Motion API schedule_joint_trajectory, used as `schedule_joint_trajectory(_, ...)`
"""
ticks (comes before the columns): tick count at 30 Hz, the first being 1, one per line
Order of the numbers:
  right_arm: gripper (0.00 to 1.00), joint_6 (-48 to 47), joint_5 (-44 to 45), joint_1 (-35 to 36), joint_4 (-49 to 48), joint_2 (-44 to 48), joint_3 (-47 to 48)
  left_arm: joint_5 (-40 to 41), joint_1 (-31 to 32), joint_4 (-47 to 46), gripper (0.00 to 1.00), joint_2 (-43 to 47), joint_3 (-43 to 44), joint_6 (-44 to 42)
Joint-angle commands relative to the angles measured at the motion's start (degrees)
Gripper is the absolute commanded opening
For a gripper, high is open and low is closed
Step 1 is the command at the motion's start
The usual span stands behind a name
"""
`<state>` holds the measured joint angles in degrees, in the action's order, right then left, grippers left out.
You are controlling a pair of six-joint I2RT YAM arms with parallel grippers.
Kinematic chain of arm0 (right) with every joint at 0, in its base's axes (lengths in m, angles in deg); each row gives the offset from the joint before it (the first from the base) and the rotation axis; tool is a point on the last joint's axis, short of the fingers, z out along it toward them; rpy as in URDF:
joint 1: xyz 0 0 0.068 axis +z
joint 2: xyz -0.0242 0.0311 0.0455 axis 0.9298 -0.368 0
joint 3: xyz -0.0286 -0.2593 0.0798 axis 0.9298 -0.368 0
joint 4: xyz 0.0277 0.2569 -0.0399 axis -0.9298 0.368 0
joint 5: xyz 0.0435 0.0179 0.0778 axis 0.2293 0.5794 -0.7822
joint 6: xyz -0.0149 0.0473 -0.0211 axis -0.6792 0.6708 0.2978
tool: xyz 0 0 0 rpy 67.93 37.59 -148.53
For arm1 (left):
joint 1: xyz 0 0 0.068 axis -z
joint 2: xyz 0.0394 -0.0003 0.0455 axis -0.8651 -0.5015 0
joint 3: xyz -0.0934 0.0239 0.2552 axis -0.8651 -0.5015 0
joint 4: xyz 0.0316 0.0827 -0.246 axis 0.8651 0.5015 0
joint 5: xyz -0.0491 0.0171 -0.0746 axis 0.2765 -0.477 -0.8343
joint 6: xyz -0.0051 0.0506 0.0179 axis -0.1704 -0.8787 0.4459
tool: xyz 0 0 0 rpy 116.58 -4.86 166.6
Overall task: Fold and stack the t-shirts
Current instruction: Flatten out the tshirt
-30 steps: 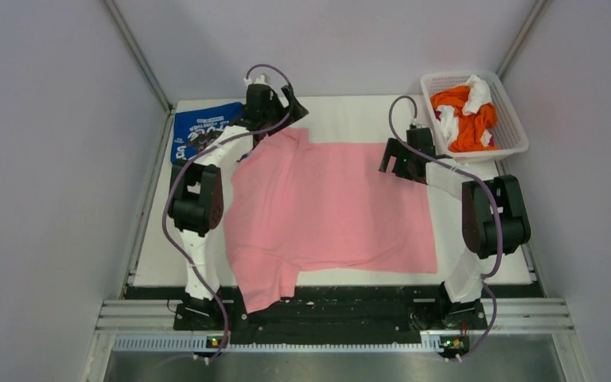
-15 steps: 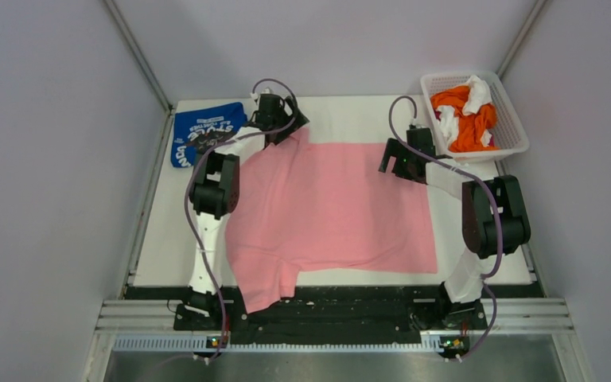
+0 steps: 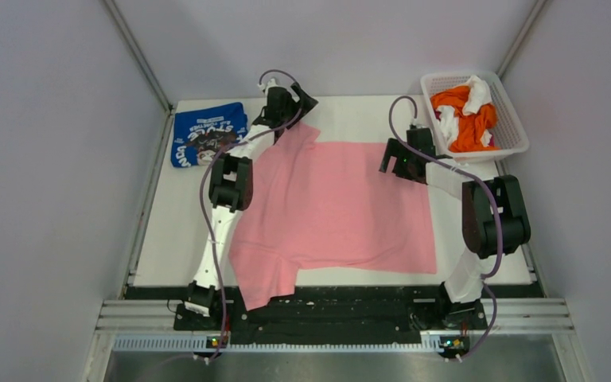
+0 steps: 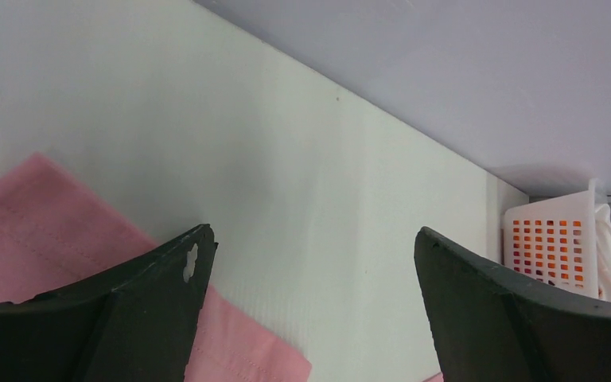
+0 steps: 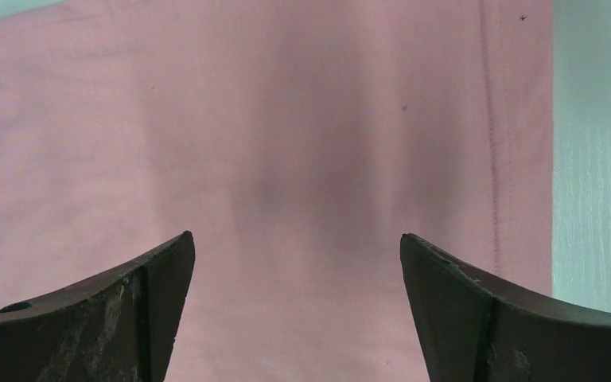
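Note:
A light pink t-shirt point(image 3: 334, 203) lies spread flat over the middle of the white table, one sleeve hanging over the near edge. A folded royal blue t-shirt point(image 3: 205, 131) with white lettering lies at the far left. My left gripper point(image 3: 296, 102) is open and empty at the pink shirt's far left corner; the left wrist view shows that pink corner point(image 4: 40, 215) under its left finger. My right gripper point(image 3: 395, 159) is open and empty just above the shirt's far right part, whose hem point(image 5: 493, 119) shows in the right wrist view.
A white lattice basket point(image 3: 509, 119) with orange and white cloth stands at the far right corner; it also shows in the left wrist view point(image 4: 553, 243). Grey walls enclose the table on the left, back and right.
My left arm has stretched out and its gripper has moved right along the far edge, uncovering the blue shirt. The pink shirt's far left corner has shifted a little. The right arm has not moved.

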<state>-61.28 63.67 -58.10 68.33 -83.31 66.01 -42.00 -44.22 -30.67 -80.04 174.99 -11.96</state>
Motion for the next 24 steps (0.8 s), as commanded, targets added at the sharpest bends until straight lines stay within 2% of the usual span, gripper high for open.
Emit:
schedule_joint_trajectory(1, 0.99, -0.9, 1.6, -0.3, -0.3, 0.5, 1.2, -1.8, -0.3, -4.7, 0.99, 2.4, 3.0, -1.0)
schedule_joint_trajectory(4, 0.99, -1.1, 1.9, -0.3, 0.3, 1.7, 2.1, -3.7, -0.2, -1.1, 0.99, 7.9, 1.5, -5.1)
schedule_joint_trajectory(6, 0.99, -1.4, 2.4, -0.3, 0.6, 3.2, 2.5, -3.9, -0.2, 1.8, 0.99, 13.4, -2.4, -8.2)
schedule_joint_trajectory(12, 0.99, -1.6, 4.2, -0.3, 3.2, 8.7, 2.6, 2.5, 0.6, 14.2, 0.99, 33.6, -20.4, -17.8)
schedule_joint_trajectory(16, 0.99, 0.5, 3.7, 0.6, 3.8, 11.5, -0.9, 5.0, 0.8, 18.1, 0.99, 45.2, -36.3, -19.8)
schedule_joint_trajectory(20, 0.99, 2.3, 3.1, 2.7, 4.6, 12.5, -4.0, 5.4, 1.0, 19.2, 0.99, 51.0, -49.4, -19.4)
schedule_joint_trajectory(24, 0.99, 2.0, 3.1, 3.8, 5.3, 11.3, -4.2, 4.9, 1.1, 19.3, 0.99, 49.7, -52.7, -19.9)
